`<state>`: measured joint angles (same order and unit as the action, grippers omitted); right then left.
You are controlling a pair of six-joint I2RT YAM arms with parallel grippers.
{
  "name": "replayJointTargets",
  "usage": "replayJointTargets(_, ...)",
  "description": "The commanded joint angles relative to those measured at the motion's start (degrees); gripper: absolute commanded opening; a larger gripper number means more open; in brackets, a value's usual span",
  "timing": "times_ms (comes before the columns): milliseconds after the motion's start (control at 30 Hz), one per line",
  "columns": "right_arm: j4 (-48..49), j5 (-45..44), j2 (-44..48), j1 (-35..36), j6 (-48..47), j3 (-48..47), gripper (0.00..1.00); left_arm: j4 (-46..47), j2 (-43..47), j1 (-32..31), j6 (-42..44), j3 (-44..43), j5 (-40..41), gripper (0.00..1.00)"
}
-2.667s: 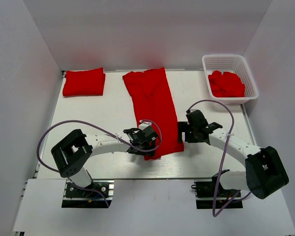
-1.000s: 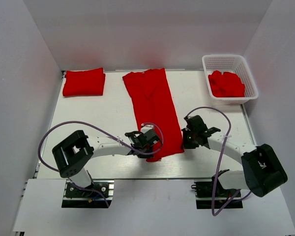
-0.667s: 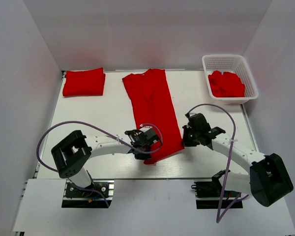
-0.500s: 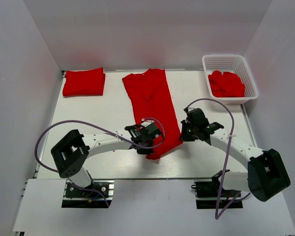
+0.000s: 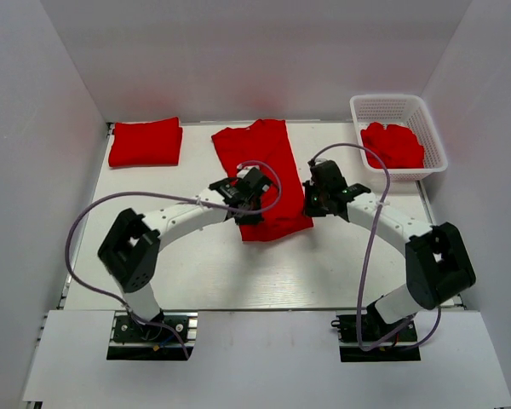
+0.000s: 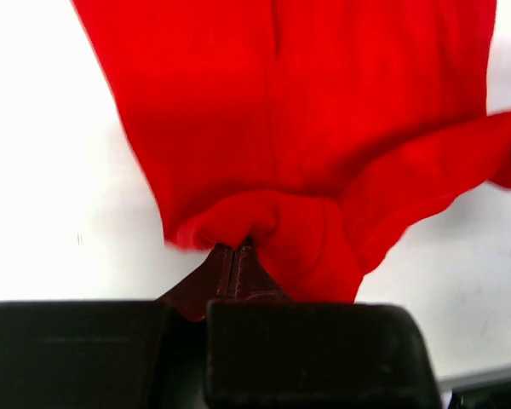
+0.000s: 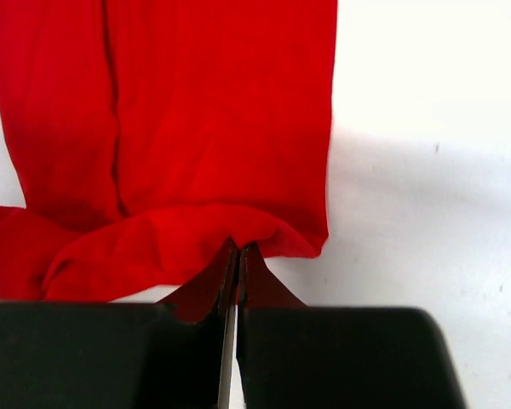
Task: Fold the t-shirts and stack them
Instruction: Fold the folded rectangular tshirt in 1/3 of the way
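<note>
A long, narrow red t-shirt [image 5: 264, 162] lies in the middle of the white table [image 5: 187, 264]. Its near end is raised and doubled back over the rest. My left gripper [image 5: 245, 209] is shut on the left corner of that near hem, and the pinched cloth [image 6: 272, 226] bunches right at the gripper's [image 6: 236, 247] tips. My right gripper [image 5: 310, 204] is shut on the right corner, where the hem [image 7: 264, 230] folds over the gripper's [image 7: 238, 247] tips. A folded t-shirt [image 5: 145, 142] lies at the back left.
A white lattice basket [image 5: 388, 99] stands at the back right with crumpled red t-shirts [image 5: 392, 145] in it. White walls close in the table on the left, back and right. Purple cables loop over both arms.
Both grippers have moved from near the front edge toward the back, carrying the t-shirt's near hem up and over it. The shirt now looks shorter.
</note>
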<state>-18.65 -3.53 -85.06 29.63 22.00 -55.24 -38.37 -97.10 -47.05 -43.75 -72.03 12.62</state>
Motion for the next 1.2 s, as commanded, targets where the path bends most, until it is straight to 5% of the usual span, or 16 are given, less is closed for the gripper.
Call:
replayJointTargets(0, 2.0, -1.9, -2.0, -0.3, -0.9, -5.2, 0.0, -1.3, -4.7, 2.0, 4.7, -7.1, 1.5, 0.0)
replayJointTargets(633, -1.8, -3.2, -22.1, -4.3, -5.6, -31.5, 0.0, 2.0, -11.4, 13.2, 12.0, -16.7, -1.0, 0.0)
replayJointTargets(1167, -2.1, 0.3, -32.1, -6.2, -8.5, -42.1, 0.0, 4.9, -16.5, 18.1, 13.6, -19.9, -4.6, 0.0)
